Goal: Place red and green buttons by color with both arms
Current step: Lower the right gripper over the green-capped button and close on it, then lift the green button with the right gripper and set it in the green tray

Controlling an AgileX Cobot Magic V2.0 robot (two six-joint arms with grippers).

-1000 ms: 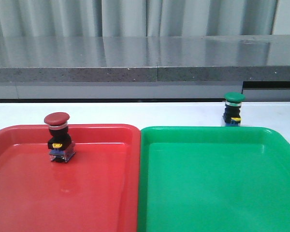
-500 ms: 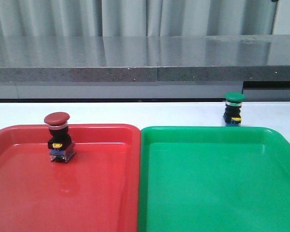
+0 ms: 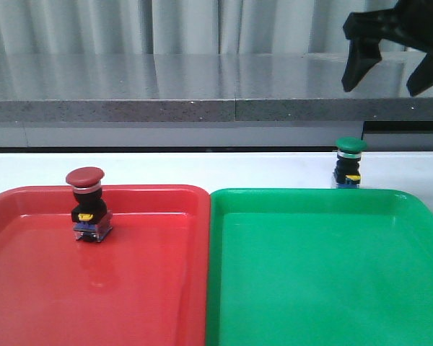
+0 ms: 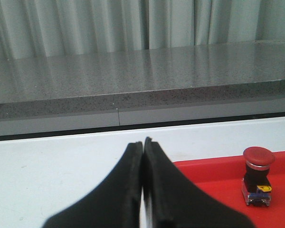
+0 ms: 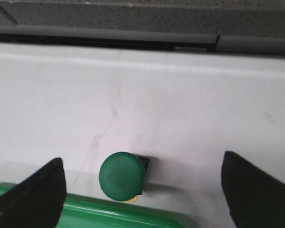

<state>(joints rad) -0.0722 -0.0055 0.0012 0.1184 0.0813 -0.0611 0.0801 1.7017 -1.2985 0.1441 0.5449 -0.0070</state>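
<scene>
A white table carries two large plastic trays side by side, their inner edges touching: a red tray on the left and a green tray on the right. Beyond the table runs a grey speckled counter with pale curtains behind it.

The right gripper hangs high at the far right, above the green button and well clear of it, its two black fingers spread wide with nothing between them. In the right wrist view the fingers sit far apart on either side of the green cap, which lies between them but lower down. The left gripper shows only in its own wrist view, its fingers pressed together and holding nothing.

The red button stands upright inside the red tray, near its far left part. The green button stands upright on the bare table just beyond the far rim of the green tray, towards its right end, not inside it.
</scene>
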